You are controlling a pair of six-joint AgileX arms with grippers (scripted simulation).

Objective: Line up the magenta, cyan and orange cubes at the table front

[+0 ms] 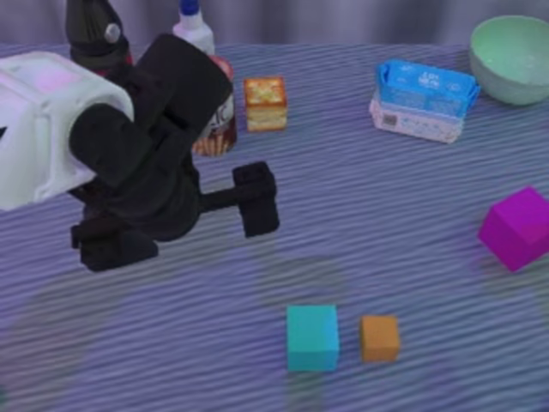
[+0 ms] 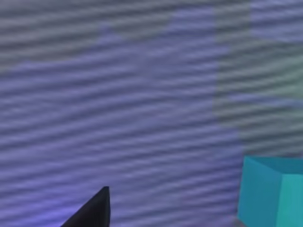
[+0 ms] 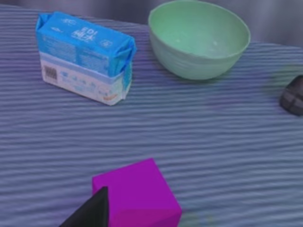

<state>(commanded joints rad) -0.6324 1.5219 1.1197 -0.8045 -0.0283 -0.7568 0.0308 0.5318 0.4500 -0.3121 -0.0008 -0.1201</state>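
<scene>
Jaws on left gripper (image 1: 176, 225) spread wide, empty, hovering mid-left; cyan cube (image 1: 312, 337) sits lower centre, well apart.

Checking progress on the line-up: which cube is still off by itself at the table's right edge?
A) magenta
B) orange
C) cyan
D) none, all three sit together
A. In the top view the magenta cube sits alone near the right edge, while the cyan cube and orange cube stand side by side, slightly apart, at the front of the table.
</scene>
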